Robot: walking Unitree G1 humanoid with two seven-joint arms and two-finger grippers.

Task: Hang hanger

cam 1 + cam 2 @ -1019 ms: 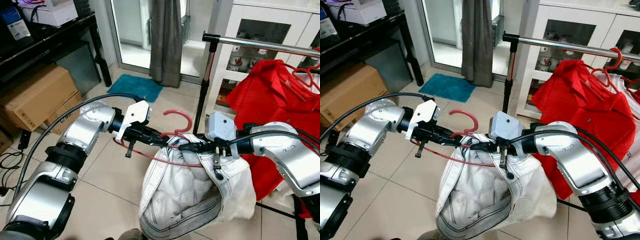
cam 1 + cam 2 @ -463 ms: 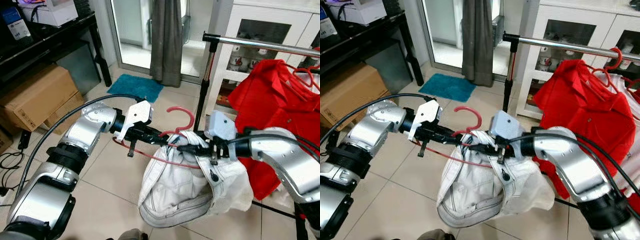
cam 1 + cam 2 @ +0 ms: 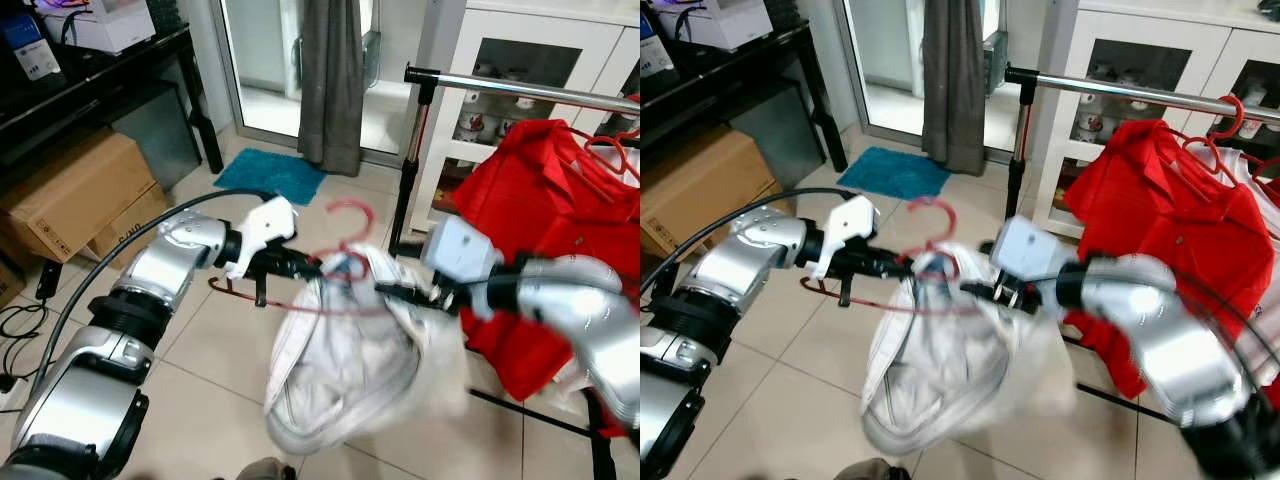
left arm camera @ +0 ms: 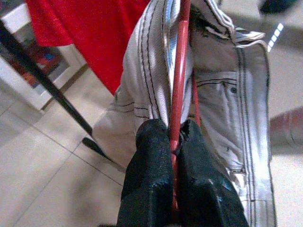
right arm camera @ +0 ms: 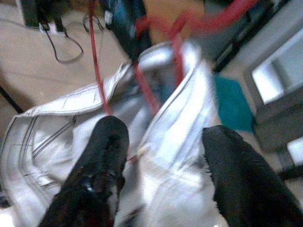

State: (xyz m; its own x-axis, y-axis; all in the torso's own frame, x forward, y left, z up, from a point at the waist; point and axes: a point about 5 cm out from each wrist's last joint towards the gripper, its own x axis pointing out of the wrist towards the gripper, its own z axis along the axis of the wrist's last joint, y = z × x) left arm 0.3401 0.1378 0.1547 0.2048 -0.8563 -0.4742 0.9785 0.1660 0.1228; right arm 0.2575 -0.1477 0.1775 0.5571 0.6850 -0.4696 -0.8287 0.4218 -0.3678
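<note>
A red hanger (image 3: pixel 345 215) carries a white garment (image 3: pixel 345 370), which hangs blurred above the tiled floor. My left gripper (image 3: pixel 305 268) is shut on the hanger's upper bar; in the left wrist view both black fingers (image 4: pixel 149 179) pinch the red bar (image 4: pixel 180 71). My right gripper (image 3: pixel 390 291) is at the garment's right shoulder. In the right wrist view its fingers (image 5: pixel 102 161) stand apart, open, with white cloth (image 5: pixel 175 142) just beyond them. The clothes rail (image 3: pixel 520 90) runs at the upper right, above and behind the hanger.
A red shirt (image 3: pixel 540 200) on red hangers hangs from the rail, close to my right arm. The rail's black post (image 3: pixel 405 190) stands just behind the garment. A cardboard box (image 3: pixel 70 190) and black table (image 3: pixel 90 80) are at left, a teal mat (image 3: pixel 270 172) ahead.
The hanger and garment have risen slightly and now swing, blurred. My right gripper has opened and drawn a little to the right. My left gripper keeps its hold.
</note>
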